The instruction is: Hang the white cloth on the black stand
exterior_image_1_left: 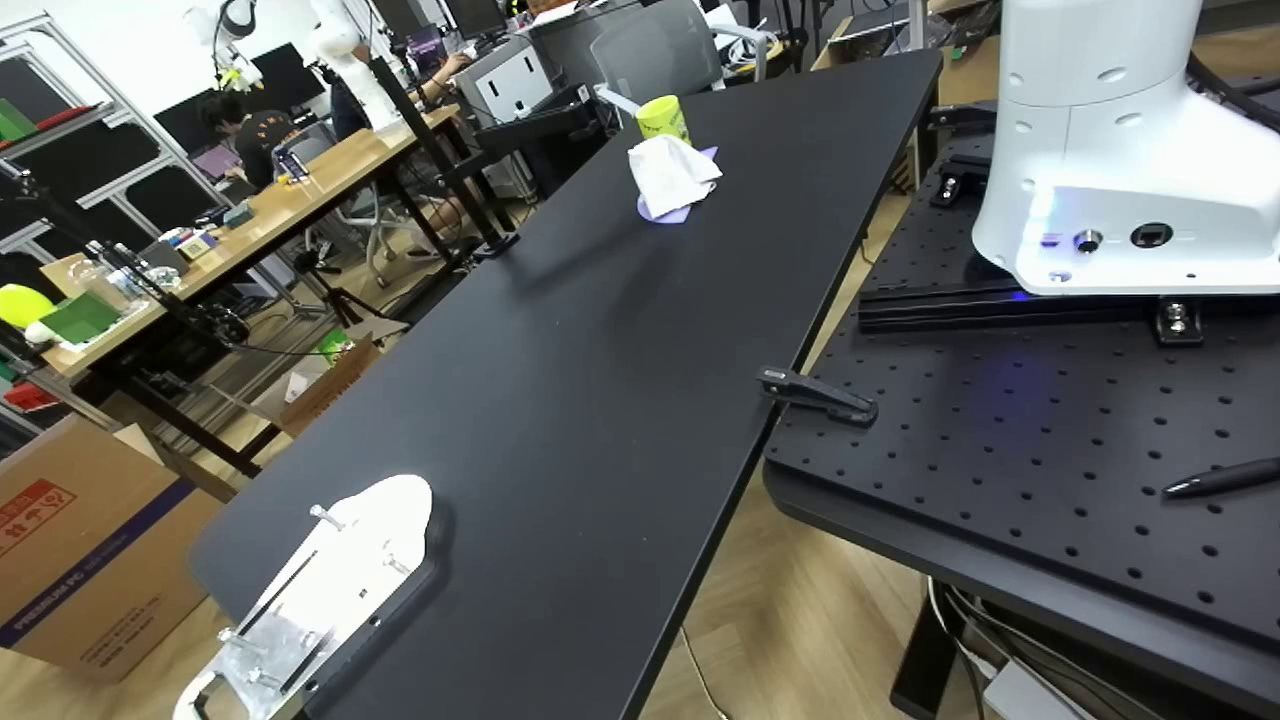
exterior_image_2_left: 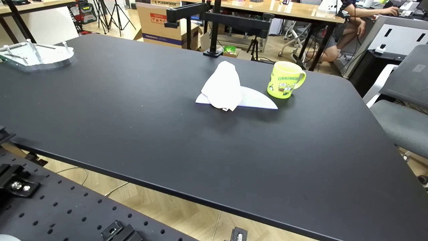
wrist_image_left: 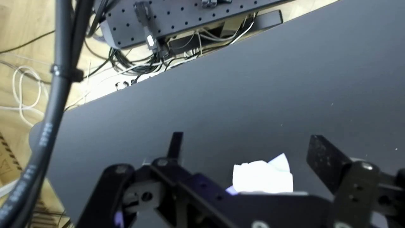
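The white cloth [exterior_image_1_left: 672, 175] lies bunched over a flat lavender piece [exterior_image_1_left: 668, 215] on the black table. In an exterior view the cloth [exterior_image_2_left: 223, 86] rises to a rounded peak, with the lavender piece [exterior_image_2_left: 255, 98] showing on both sides. A black stand [exterior_image_2_left: 215, 30] with horizontal arms is fixed at the table's far edge; it also shows in an exterior view [exterior_image_1_left: 440, 150]. My gripper [wrist_image_left: 249, 148] is open and empty above the table. The cloth [wrist_image_left: 262, 177] appears between its fingers, lower down and partly hidden by the gripper body. The gripper is outside both exterior views.
A yellow-green mug [exterior_image_2_left: 286, 79] stands beside the cloth. A white plate-like fixture with upright pegs [exterior_image_1_left: 340, 590] sits at the table's far end. A black clamp [exterior_image_1_left: 818, 395] bridges the table edge and the perforated base board [exterior_image_1_left: 1050, 430]. A grey chair [exterior_image_2_left: 404, 100] stands at one end.
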You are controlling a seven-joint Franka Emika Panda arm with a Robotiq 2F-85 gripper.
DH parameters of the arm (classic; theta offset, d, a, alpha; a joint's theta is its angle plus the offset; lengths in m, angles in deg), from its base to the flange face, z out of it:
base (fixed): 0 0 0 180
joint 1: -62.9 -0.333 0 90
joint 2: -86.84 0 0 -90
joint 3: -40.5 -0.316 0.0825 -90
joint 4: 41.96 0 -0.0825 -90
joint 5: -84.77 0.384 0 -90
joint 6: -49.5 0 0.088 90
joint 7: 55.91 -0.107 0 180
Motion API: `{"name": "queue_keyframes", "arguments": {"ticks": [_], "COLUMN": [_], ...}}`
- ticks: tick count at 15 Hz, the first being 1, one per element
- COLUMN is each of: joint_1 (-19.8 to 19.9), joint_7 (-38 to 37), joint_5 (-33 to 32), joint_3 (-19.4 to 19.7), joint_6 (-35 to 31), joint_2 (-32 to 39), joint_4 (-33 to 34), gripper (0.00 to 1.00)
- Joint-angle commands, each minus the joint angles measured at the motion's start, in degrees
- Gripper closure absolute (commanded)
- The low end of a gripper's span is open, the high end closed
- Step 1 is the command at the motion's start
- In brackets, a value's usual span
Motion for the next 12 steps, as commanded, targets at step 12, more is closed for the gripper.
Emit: {"name": "queue_keyframes", "arguments": {"ticks": [12], "joint_1": [-0.86], "joint_7": [31.86], "joint_5": [-6.88], "joint_3": [0.86], "joint_6": [-6.01], "joint_2": [20.18], "joint_4": [11.51], "gripper": [0.00]}}
